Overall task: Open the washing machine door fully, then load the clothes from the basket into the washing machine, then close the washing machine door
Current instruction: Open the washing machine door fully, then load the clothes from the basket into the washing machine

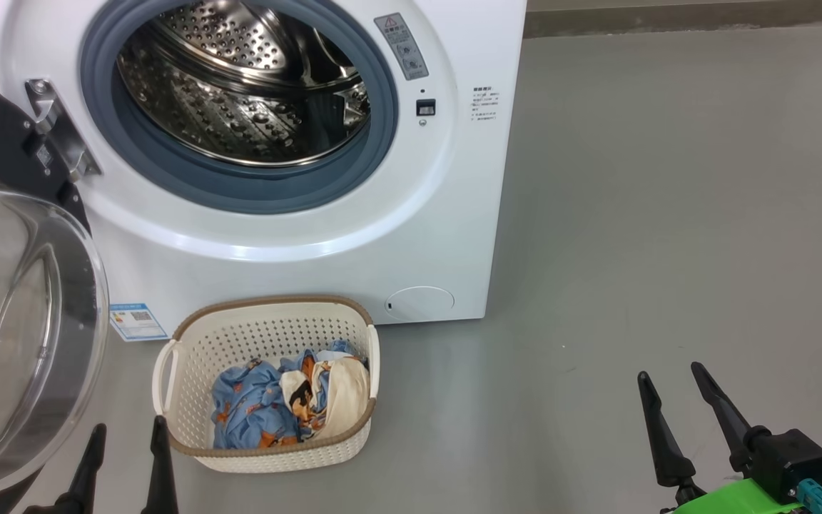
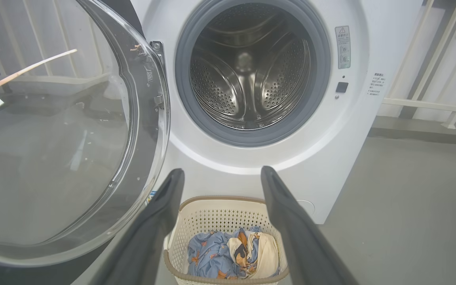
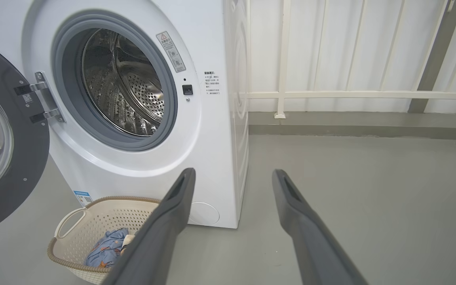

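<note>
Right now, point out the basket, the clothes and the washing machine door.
basket point(image 1: 268, 334): head view, on the perforated back wall.
clothes point(image 1: 243, 407): head view, on the light blue fabric.
washing machine door point(image 3: 30, 158): right wrist view, on the dark ring around the glass.

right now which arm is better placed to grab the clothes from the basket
Left. The left jaws stand open beside the basket, clothes framed between them; the right jaws are far off over floor.
</note>
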Robot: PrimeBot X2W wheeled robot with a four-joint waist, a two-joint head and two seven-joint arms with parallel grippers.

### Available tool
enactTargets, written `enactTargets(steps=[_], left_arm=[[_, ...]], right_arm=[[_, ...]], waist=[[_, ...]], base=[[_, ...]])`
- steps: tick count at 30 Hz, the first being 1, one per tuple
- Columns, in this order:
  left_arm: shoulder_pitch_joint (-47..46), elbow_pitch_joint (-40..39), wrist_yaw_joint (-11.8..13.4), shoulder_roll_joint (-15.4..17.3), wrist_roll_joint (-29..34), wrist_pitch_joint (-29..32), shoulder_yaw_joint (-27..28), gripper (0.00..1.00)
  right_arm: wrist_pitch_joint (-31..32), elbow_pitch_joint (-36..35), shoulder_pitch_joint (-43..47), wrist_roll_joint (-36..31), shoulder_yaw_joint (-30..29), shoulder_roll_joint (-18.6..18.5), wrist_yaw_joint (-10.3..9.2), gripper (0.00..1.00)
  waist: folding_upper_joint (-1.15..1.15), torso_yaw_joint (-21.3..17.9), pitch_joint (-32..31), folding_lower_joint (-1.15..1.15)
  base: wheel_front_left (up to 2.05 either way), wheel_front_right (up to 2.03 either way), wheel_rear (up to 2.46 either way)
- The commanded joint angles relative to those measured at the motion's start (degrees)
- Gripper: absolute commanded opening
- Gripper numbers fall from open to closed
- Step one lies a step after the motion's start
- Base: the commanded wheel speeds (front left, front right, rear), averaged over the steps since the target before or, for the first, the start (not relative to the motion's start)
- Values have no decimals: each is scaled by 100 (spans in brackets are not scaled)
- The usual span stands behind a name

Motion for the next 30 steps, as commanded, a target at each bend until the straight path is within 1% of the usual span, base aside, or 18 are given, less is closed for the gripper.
enactTargets(steps=[1,30], left_arm=[[-80,-189,5,82,29,-37,199,100],[-192,-104,9,82,27,-37,204,100]], right_arm=[[-68,-153,-93,-46,114,-10,17,100],[-68,-55,-186,-39,101,29,17,100]], waist=[[0,6,4,0],[0,93,91,0]], base=[[0,0,0],[0,0,0]])
